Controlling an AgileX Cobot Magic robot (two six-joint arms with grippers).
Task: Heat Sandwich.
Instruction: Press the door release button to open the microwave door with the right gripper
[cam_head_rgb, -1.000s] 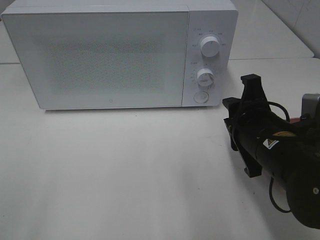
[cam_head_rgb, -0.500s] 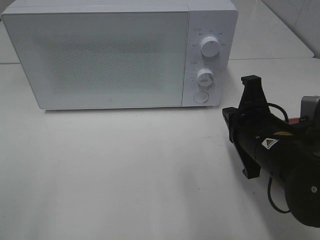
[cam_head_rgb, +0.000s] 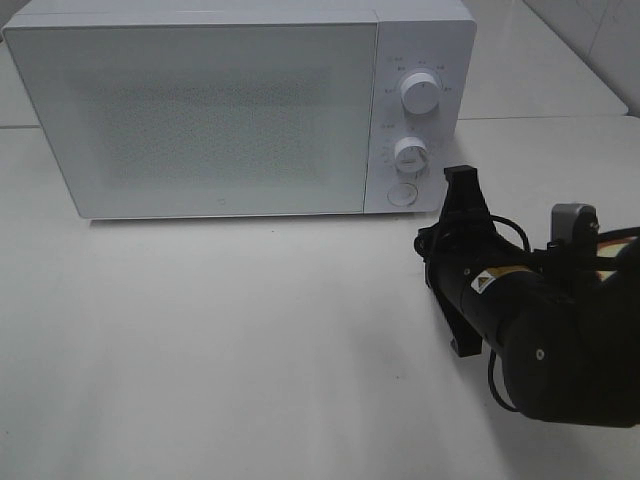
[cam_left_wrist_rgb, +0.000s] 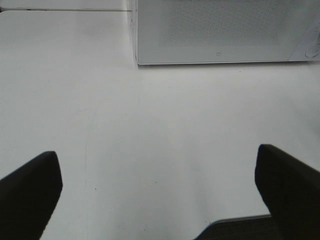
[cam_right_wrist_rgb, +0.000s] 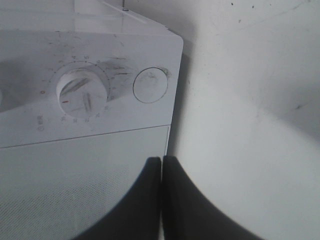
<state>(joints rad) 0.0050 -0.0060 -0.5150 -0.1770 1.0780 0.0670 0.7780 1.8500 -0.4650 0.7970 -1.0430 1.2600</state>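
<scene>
The white microwave (cam_head_rgb: 200, 110) stands at the back of the table with its door closed. My right gripper (cam_head_rgb: 460, 178) is shut and empty, its tips just right of and slightly below the round door button (cam_head_rgb: 402, 194). In the right wrist view the shut fingers (cam_right_wrist_rgb: 161, 161) point at the microwave's (cam_right_wrist_rgb: 75, 150) front corner, below the button (cam_right_wrist_rgb: 150, 85) and the lower knob (cam_right_wrist_rgb: 80, 92). My left gripper (cam_left_wrist_rgb: 156, 152) is open and empty above the bare table, facing the microwave (cam_left_wrist_rgb: 225, 30). The sandwich and its plate are partly in view at the right edge, behind my right arm.
The microwave's upper knob (cam_head_rgb: 420, 92) sits above the lower knob (cam_head_rgb: 410, 153). The white table (cam_head_rgb: 250, 350) spreads in front of the microwave. The right arm's black body (cam_head_rgb: 540, 340) fills the lower right of the high view. A table seam runs behind the microwave.
My right arm has moved left and forward, bringing the shut gripper closer to the microwave's control panel and button. The microwave has not changed.
</scene>
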